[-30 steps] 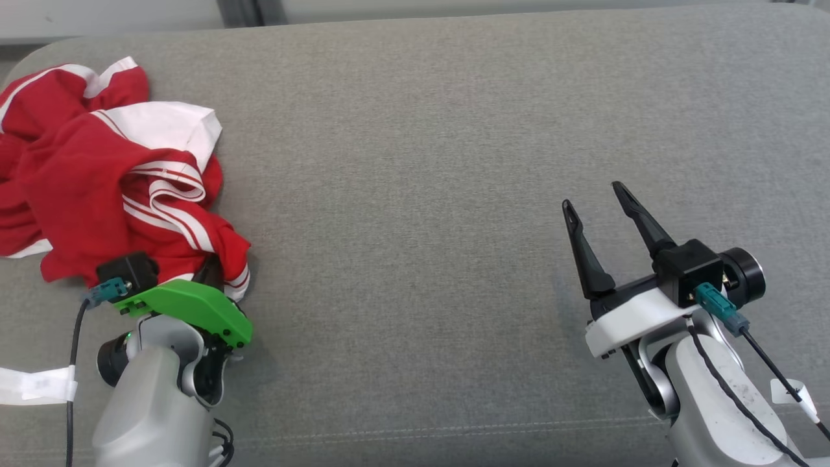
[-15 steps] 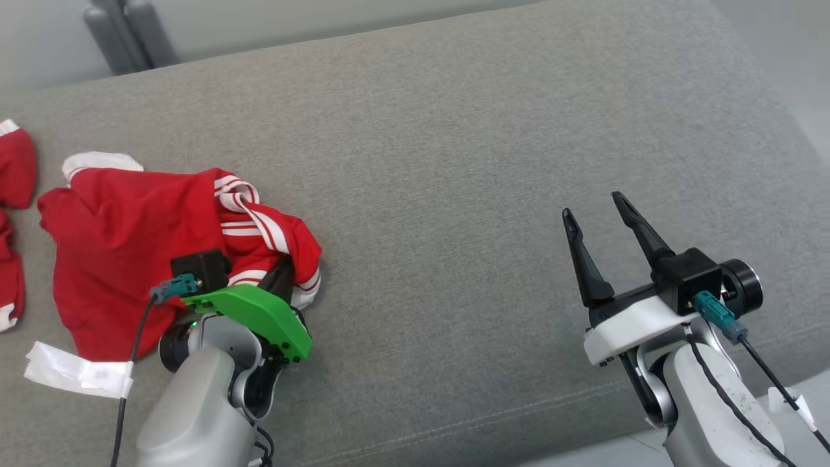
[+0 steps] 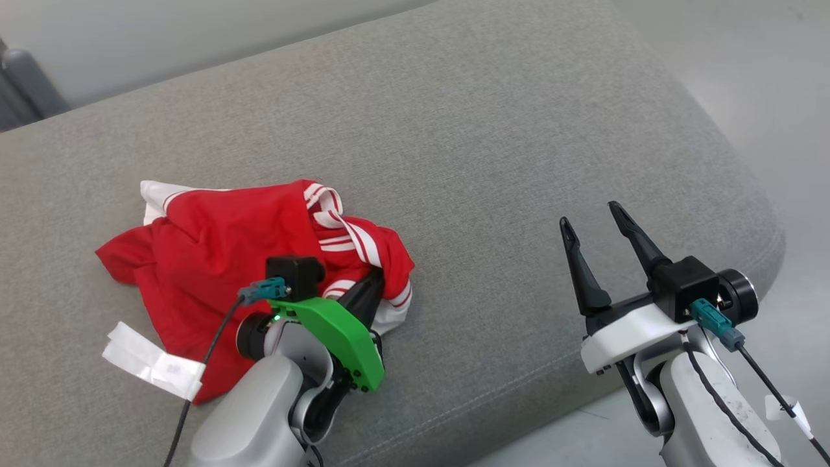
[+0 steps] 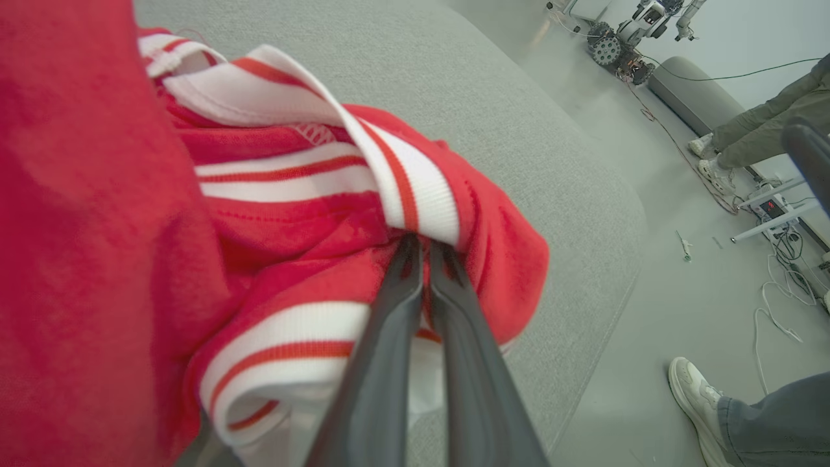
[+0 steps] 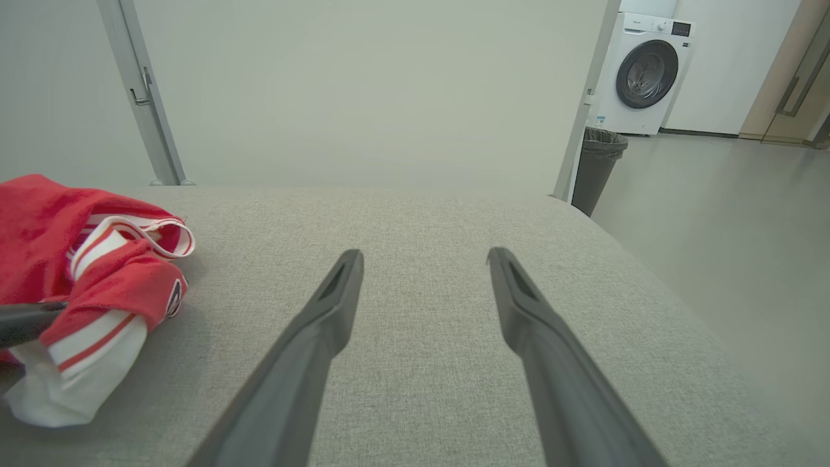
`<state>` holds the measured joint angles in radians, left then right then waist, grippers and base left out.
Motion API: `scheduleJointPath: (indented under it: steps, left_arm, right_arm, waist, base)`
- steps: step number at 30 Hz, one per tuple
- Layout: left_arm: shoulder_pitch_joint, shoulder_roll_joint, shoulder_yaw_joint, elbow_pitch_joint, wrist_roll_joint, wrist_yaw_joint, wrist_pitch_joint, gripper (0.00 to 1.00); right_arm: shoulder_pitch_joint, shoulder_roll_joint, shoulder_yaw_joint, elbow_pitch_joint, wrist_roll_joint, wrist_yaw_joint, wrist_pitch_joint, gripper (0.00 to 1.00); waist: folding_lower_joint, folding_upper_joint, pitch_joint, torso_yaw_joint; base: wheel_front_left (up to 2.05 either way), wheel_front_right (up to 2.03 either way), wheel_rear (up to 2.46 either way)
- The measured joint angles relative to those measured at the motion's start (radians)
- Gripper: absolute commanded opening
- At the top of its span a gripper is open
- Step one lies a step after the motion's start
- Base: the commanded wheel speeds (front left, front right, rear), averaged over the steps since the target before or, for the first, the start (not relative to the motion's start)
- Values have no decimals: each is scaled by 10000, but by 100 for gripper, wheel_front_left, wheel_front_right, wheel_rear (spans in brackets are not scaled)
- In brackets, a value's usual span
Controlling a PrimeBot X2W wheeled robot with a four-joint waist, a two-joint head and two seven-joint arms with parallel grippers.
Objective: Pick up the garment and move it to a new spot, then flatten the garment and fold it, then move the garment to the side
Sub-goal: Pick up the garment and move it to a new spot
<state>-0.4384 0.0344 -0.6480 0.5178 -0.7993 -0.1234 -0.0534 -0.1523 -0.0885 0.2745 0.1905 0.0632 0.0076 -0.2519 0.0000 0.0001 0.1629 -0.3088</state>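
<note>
You have the garment (image 3: 214,259) heaped on the cushion's (image 3: 493,130) left part, the left gripper (image 4: 420,245) pinching its near edge (the right gripper (image 3: 593,227) sits well apart, over the right end).

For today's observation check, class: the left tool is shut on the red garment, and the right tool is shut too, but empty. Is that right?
One slip: the right tool is open, its two fingers well apart, as the right wrist view shows. It is empty, and the left tool is shut on the red garment.
</note>
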Motion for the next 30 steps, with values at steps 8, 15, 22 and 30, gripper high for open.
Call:
scheduleJointPath:
  steps: [8,15,22,30]
  left_arm:
    - [197,88,-999,-309,-4,213,96,0]
    - [197,113,-1532,-454,-173,493,186,0]
    - [197,119,-2019,-502,-435,637,357,0]
    - [198,115,-2209,-357,-418,811,408,0]
  right_arm:
    - [187,52,-81,-67,17,-4,0,100]
    - [203,107,-307,-203,75,-98,0,100]
    - [234,117,-428,-234,75,-178,0,100]
    - [235,117,-487,-238,75,-176,0,100]
  waist:
    - [0,0,58,-759]
    - [0,0,305,-952]
    - [0,0,397,-689]
    - [0,0,383,-236]
  base:
    - [0,0,0]
    - [0,0,0]
    - [0,0,0]
    - [0,0,0]
